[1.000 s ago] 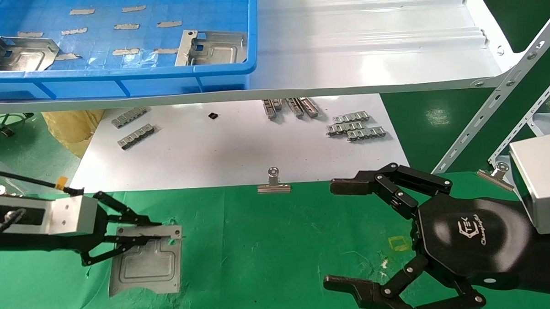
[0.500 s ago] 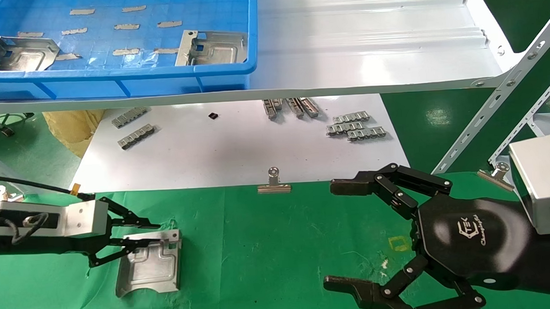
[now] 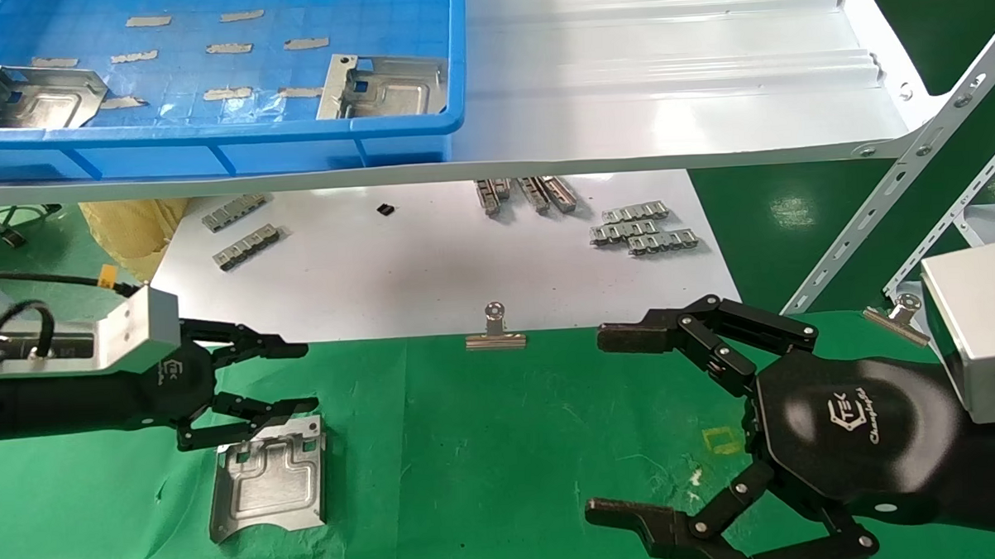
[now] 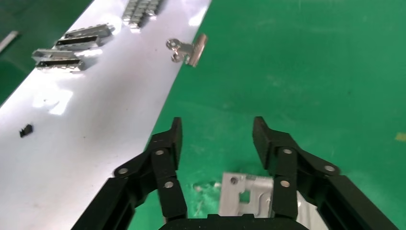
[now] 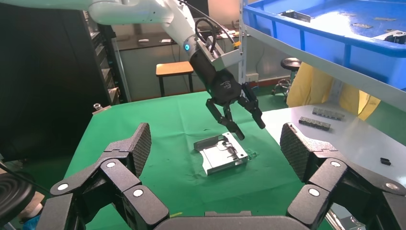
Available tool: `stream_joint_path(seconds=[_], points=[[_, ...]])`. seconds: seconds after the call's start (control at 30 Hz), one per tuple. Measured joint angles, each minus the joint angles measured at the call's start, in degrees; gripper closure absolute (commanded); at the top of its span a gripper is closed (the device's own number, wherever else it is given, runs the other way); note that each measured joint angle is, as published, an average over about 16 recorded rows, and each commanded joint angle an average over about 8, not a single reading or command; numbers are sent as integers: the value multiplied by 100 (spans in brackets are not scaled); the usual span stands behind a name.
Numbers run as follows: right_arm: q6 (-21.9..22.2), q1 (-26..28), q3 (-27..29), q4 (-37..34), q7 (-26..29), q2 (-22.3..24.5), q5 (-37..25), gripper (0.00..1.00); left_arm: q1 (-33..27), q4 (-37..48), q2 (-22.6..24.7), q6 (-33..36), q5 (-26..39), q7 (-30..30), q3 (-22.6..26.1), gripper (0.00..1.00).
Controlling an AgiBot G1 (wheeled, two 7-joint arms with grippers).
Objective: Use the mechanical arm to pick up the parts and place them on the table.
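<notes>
At lower left of head view, left gripper spread just above part lying on table; right gripper spread, lower right.

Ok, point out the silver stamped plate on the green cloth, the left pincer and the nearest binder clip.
Silver stamped sheet-metal plate [image 3: 266, 479], head view, embossed centre.
Left pincer [image 3: 290, 378], head view, midway between fingertips.
Silver binder clip [image 3: 495, 338], head view, clip body.

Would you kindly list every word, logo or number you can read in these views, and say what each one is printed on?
"TEK": white logo on the black hexagonal body of the right tool.
Script line under that logo: too small to read with certainty.
White logo on the left tool body: too small to read.
The part, blue bin and white board show no text.
</notes>
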Motion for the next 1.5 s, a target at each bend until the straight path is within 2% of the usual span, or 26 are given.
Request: stream_joint_path(seconds=[0.3,0.57,1.5], points=[[1,-1,0,-1,0,0,0,0,104,-101,-61,16,-207,-349,-72,0],[0,0,0,-1,0,0,0,0,325,-521,-152,-27,-301,-559,-303,0],[0,0,-1,-2,-1,0,1,0,1949,-3458,-810,-306,-1112,-2321,-1934,0]])
